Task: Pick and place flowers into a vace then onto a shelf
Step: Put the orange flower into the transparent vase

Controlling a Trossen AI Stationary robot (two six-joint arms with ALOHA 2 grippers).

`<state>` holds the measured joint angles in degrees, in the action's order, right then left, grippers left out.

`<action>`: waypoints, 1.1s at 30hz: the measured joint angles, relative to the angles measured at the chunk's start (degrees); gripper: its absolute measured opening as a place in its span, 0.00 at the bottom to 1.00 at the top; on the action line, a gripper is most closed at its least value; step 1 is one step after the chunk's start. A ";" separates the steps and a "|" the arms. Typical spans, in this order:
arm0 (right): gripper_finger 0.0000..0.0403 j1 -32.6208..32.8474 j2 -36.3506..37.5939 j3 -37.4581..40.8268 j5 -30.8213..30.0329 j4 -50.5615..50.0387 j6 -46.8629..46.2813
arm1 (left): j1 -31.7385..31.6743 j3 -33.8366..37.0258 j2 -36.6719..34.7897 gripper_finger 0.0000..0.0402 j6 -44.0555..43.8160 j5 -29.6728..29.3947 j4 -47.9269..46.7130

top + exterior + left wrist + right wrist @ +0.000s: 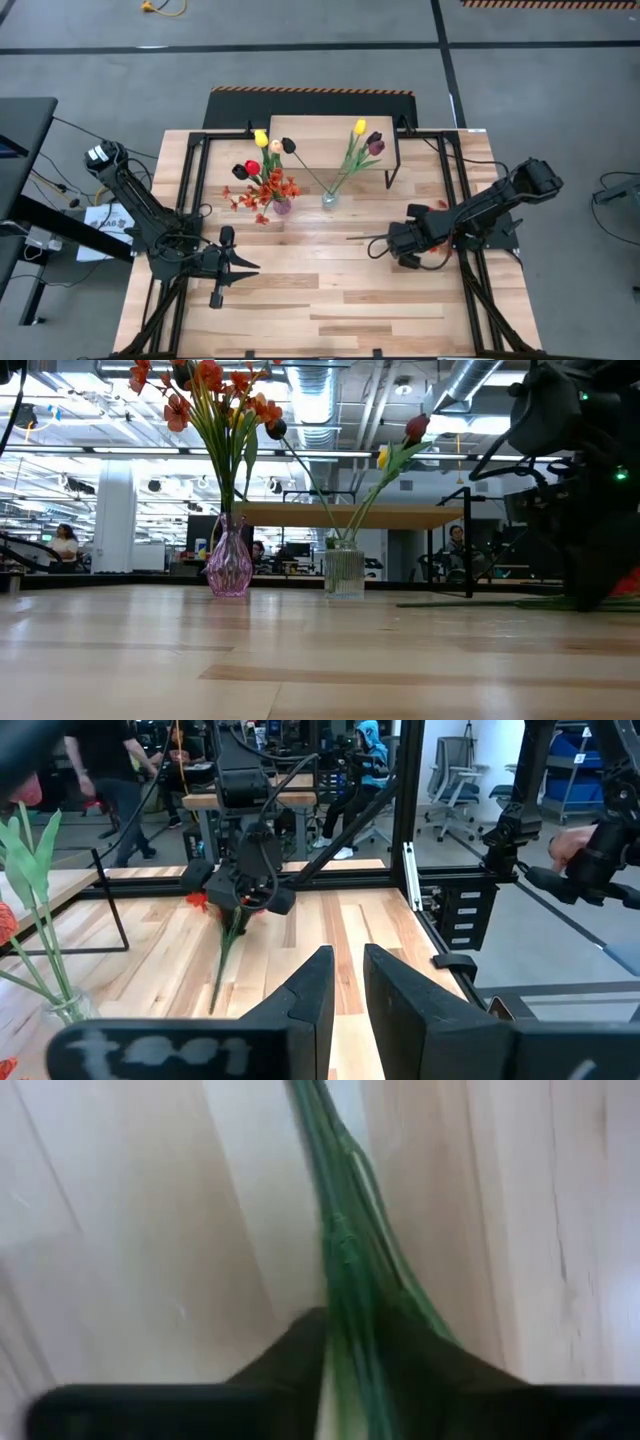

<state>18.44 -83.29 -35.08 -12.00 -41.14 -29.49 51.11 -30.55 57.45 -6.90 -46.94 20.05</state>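
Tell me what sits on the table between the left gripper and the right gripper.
Only bare tabletop in the high view; the left gripper and right gripper face each other, a green stem reaching out from the right one.

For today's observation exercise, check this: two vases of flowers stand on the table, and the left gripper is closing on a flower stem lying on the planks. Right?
Wrong arm. In the high view the right gripper closes on the lying flower stem; the left gripper waits apart. Both the pink vase and clear vase stand there.
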 joint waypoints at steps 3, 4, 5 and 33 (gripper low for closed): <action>0.05 -0.09 -0.30 -0.01 0.71 2.01 0.36 | 0.00 0.00 0.00 0.11 0.00 0.03 0.00; 0.03 -0.09 -0.28 -0.06 1.29 2.57 0.72 | 0.00 0.00 0.00 0.11 0.00 0.03 0.00; 0.03 0.01 -0.28 -0.08 1.58 3.03 0.82 | 0.00 0.00 0.00 0.11 0.00 0.03 0.00; 0.08 5.21 -0.43 -7.69 14.84 7.01 1.11 | 0.00 0.00 0.00 0.11 0.00 0.05 -0.02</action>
<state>23.64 -83.71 -42.77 2.84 -34.13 -28.38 51.11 -30.55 57.45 -6.90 -46.89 20.03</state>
